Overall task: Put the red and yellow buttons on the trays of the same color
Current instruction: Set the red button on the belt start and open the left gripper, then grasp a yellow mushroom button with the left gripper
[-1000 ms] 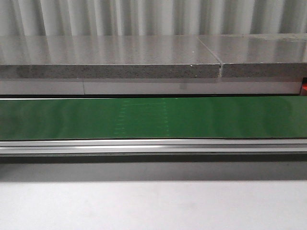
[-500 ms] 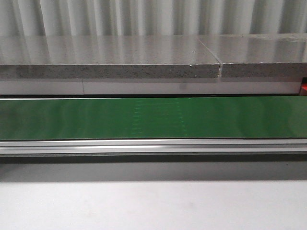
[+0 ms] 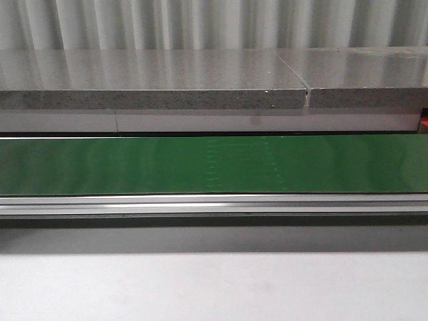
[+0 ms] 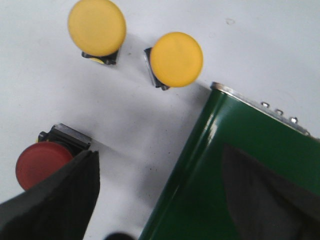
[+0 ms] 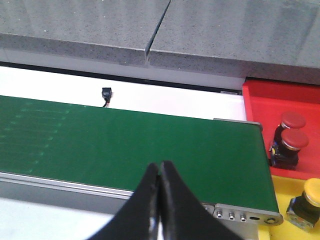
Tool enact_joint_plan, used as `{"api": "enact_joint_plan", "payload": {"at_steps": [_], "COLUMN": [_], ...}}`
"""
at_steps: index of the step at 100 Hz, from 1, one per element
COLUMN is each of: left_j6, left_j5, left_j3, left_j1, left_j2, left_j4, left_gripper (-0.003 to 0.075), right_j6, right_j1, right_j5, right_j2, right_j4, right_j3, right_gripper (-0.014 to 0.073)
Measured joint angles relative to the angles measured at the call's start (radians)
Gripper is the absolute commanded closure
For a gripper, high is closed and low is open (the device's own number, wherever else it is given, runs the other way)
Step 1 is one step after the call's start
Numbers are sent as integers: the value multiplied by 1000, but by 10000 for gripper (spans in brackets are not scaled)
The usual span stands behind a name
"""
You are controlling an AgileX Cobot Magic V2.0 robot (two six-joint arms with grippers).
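Left wrist view: three buttons lie loose on the white worktop (image 4: 260, 45). The red button (image 4: 42, 164) sits at lower left of the frame, just beside the dark left-hand finger of the left gripper (image 4: 165, 220), its black base pointing toward upper right. Two yellow buttons (image 4: 96, 27) (image 4: 176, 59) lie at upper left and upper centre, well clear of the fingers. The green conveyor (image 4: 235, 175) end fills the lower right.

The left arm is the nearer to all three; the red button is closest to it (judged the likely next pick).

Left jaws: apart, wide, nothing between them; contact with the red button cannot be told.

Right wrist view: the right gripper (image 5: 160, 200) hangs over the belt, jaws together and empty. At right of the frame, the red tray (image 5: 260, 95) holds two red buttons; the yellow tray (image 5: 285, 182) below holds one yellow button.

Front view: belt only, no arm visible.
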Motion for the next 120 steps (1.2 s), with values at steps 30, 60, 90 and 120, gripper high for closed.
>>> {"api": "enact_joint_plan", "payload": {"at_steps": [30, 60, 90, 120], "left_j6": [-83, -171, -235, -239], "left_j5": [-21, -27, -26, -26], "left_j3": [-121, -249, -272, -272], "left_j1": [73, 75, 75, 75], "left_j2": [129, 260, 323, 333], "left_j4": [-16, -29, -32, -34], "left_gripper": [230, 230, 230, 328], "right_j6": [0, 0, 0, 0], "right_j1": [0, 0, 0, 0], "right_j5": [0, 2, 2, 2], "right_j2": [0, 0, 0, 0], "right_j4": [0, 0, 0, 0], "right_j3": [0, 0, 0, 0], "right_gripper": [666, 666, 666, 666]}}
